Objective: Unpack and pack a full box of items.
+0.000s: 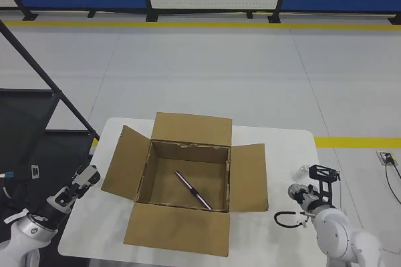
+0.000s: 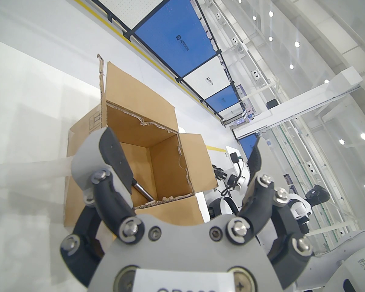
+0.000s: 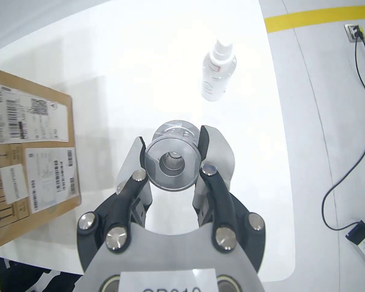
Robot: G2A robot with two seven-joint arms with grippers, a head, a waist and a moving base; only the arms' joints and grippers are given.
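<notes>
An open cardboard box stands mid-table with all its flaps folded out. A dark slim rod lies on its floor, also seen past the box wall as the rod. My left gripper hovers off the box's left side; its fingers are spread wide, so the gripper is open and holds nothing. My right gripper is by the table's right front corner. It is shut on a clear round jar, held above the white table.
A white spray bottle stands on the table beyond the jar, near the right edge. The box's right side wall carries shipping labels. A power socket and cable lie on the floor right of the table.
</notes>
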